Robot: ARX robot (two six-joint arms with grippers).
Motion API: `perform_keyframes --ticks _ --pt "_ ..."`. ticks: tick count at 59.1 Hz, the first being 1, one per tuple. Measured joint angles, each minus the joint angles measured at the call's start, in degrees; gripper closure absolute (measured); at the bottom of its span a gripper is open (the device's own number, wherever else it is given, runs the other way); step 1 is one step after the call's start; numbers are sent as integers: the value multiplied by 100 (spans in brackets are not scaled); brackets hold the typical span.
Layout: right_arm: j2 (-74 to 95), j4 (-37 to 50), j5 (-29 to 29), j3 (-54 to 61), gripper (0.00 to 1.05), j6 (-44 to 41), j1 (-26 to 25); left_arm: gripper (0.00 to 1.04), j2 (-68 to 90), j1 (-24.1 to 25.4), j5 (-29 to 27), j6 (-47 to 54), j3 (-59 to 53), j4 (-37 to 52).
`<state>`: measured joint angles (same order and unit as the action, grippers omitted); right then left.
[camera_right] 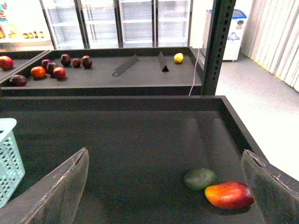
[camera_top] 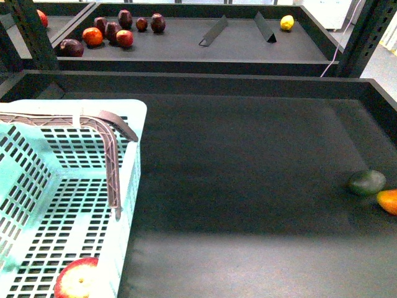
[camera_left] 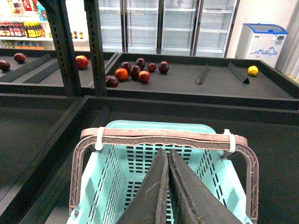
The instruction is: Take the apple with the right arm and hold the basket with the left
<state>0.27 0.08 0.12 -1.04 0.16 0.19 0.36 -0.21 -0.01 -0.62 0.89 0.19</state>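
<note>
The apple [camera_top: 77, 279] is lying inside the basket [camera_top: 37, 186], at the bottom edge of the front view toward the left, resting on the slotted floor close to the basket's right wall. The basket is filling the lower left of that view, with its brown ribbed handle [camera_top: 111, 155] leaning across the opening. In the left wrist view the handle [camera_left: 163, 137] is arching over the basket's rim [camera_left: 154, 125], and the left gripper [camera_left: 168, 186] is sitting in the lower middle of the frame with its two dark fingers pressed together, nothing showing between them. In the right wrist view the right gripper [camera_right: 168, 186] is hanging spread wide with nothing held, one finger [camera_right: 56, 191] in the lower left corner and the other in the lower right. Between them on the dark shelf, a dark green fruit [camera_right: 199, 178] is lying just beside a red-orange fruit [camera_right: 229, 195]. Both are showing at the right edge of the front view. On the far shelf, in the upper left of the front view, a cluster of red and dark fruits [camera_top: 115, 31] is sitting, and a yellow fruit [camera_top: 286, 23] is sitting toward the upper right.
</note>
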Motion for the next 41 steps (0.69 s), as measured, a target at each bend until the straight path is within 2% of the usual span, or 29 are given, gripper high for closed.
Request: perform_keyframes --ticks 25,29,33,41 --pt "0 0 0 0 9 0 0 101 0 0 0 0 0 -2" --pt "0 0 0 0 9 0 0 90 0 0 0 0 0 -2" --pt "0 0 0 0 9 0 0 72 0 0 0 0 0 -2" --pt "0 0 0 0 9 0 0 46 0 0 0 0 0 -2"
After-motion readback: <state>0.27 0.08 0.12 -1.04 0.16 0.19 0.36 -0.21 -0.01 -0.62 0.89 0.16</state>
